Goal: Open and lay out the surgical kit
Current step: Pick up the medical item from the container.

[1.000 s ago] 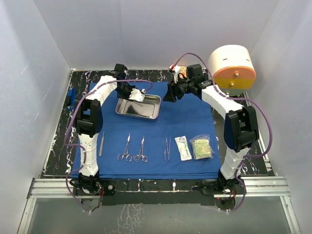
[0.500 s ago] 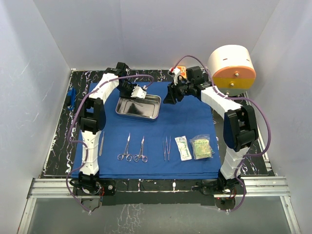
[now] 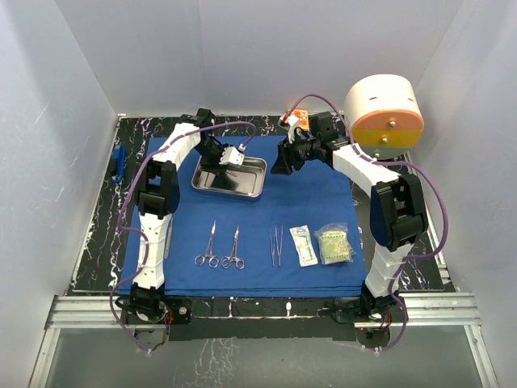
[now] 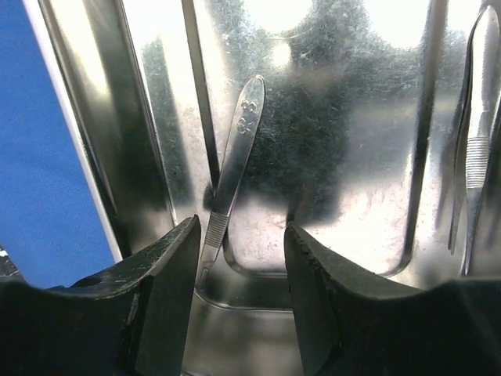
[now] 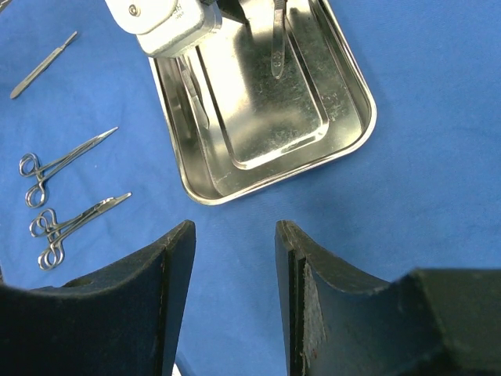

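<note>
Left wrist view looks straight down into the steel tray [image 4: 352, 196]. The left fingers [image 3: 231, 155] hang just over it, spread wide with nothing between them. Below the gap lies a flat-handled instrument [image 4: 235, 157], and a pair of tweezers [image 4: 476, 141] rests along one side of the tray. The mirror-bright floor throws reflections, so I cannot swear that is all it holds.

The blue drape [image 3: 307, 202] lies flat on the desk [image 3: 97, 242]. Ring-handled forceps [image 3: 210, 242], laid-out tweezers [image 3: 276, 245] and two packets [image 3: 334, 244] sit in a row near its front edge. Unloading the tray looks to be the step in hand. Next comes a low, careful pinch on that thin handle, which lies flat on slick steel and may skid.

The right fingers [image 3: 284, 160], equally wide and empty, hover over bare drape just right of the tray.
</note>
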### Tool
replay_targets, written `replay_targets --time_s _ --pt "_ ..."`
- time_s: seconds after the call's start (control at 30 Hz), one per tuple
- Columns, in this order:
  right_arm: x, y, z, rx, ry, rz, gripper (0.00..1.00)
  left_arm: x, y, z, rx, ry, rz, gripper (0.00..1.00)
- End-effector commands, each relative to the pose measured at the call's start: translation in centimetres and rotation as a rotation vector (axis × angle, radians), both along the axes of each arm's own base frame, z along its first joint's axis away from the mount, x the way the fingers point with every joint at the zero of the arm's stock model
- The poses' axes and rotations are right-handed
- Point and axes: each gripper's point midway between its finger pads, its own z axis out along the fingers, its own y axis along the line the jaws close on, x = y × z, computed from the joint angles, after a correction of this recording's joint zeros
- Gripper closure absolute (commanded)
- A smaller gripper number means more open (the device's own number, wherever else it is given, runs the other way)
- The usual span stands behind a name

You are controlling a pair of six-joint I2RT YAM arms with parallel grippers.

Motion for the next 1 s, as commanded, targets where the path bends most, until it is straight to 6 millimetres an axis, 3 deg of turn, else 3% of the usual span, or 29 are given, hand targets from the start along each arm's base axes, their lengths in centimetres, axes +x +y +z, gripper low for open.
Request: replay_targets --time_s 0.0,0.23,0.77,0.97 --pt "0.7 0.1 1.0 0.02 -0.061 0.009 0.57 -0.3 -1.2 1.3 -0.059 0.009 -0.02 0.53" --pt "0.6 0.0 0.8 0.016 -0.059 0.009 0.57 -0.4 -1.0 0.5 -0.04 0.039 -0.029 0.5" --pt "0.4 0.0 0.1 0.012 -0.052 0.012 0.57 -3.0 0.5 -0.9 0.053 0.183 -0.091 0.46" --pt "0.3 0.0 -0.1 0.012 -0.046 0.013 0.57 -3.1 0.7 -1.3 0.079 0.154 -0.102 0.46"
